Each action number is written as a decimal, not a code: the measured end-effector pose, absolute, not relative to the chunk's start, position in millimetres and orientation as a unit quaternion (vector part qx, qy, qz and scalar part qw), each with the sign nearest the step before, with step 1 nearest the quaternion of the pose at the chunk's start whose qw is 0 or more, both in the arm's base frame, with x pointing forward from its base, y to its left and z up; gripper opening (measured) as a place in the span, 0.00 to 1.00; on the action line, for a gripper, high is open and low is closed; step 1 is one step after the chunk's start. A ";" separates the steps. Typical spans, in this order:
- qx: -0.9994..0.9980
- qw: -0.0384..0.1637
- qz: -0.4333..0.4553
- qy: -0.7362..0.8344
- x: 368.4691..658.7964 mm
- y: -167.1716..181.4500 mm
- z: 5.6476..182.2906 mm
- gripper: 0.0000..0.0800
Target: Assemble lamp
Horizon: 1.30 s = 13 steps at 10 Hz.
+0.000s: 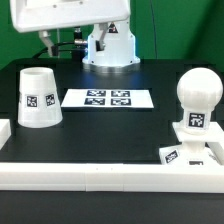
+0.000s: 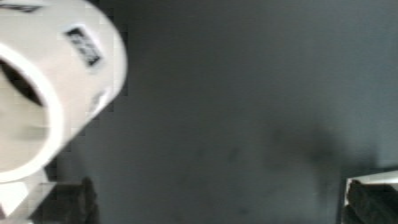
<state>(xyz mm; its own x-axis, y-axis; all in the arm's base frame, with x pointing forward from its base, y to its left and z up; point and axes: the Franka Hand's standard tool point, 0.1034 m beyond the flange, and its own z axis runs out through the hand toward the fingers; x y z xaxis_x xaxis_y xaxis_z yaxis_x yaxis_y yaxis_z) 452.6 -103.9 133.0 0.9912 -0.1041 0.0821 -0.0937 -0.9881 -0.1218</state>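
The white tapered shade point(image 1: 38, 97) stands wide end down on the black table at the exterior view's left, with a tag on its side. It also fills one side of the wrist view point(image 2: 54, 90), seen from above. The round-headed bulb point(image 1: 197, 95) stands upright on the flat square base point(image 1: 188, 151) at the exterior view's right. My gripper point(image 2: 217, 200) is open and empty, and the dark fingertips point(image 2: 64, 200) show far apart over bare table beside the shade. In the exterior view the gripper point(image 1: 57, 42) hangs high above the back left.
The marker board point(image 1: 108, 99) lies flat in the middle of the table. White border rails point(image 1: 100, 172) run along the front edge and at both front corners. The arm's white pedestal point(image 1: 110, 48) stands at the back.
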 end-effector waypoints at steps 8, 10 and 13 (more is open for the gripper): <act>-0.997 0.042 -0.041 0.042 428.5 -126.8 90.1 0.87; -0.998 0.037 -0.034 0.042 424.9 -128.3 80.9 0.87; -0.998 0.036 -0.031 0.042 425.7 -126.0 77.4 0.71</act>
<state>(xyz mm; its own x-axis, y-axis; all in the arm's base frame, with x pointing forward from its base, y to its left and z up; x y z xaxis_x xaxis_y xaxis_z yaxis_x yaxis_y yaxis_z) 425.7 -126.0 77.4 0.9946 -0.0856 0.0591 -0.0811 -0.9939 -0.0753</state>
